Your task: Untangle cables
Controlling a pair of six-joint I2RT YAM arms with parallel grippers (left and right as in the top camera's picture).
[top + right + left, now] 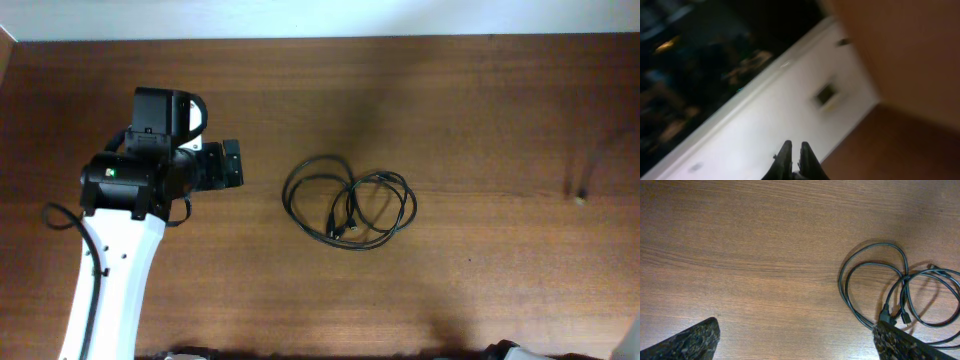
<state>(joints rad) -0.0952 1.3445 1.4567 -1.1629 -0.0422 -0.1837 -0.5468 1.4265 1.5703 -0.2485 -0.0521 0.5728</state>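
The cables (348, 203) are thin black cords lying in overlapping loops at the middle of the wooden table, with small plug ends bunched inside the loops. My left gripper (232, 165) is left of them, apart from them, pointing their way. In the left wrist view its fingers are spread wide, so the left gripper (795, 345) is open and empty, and the cables (875, 287) lie at the right, just beyond the right finger. My right gripper (795, 152) has its fingers almost together with a thin cable between them. It faces a white surface beside the table.
The wooden table (460, 110) runs to a white wall at the back. A small pale plug-like end (580, 196) with a faint thin line above it hangs at the far right. A bit of the right arm (508, 351) shows at the bottom edge.
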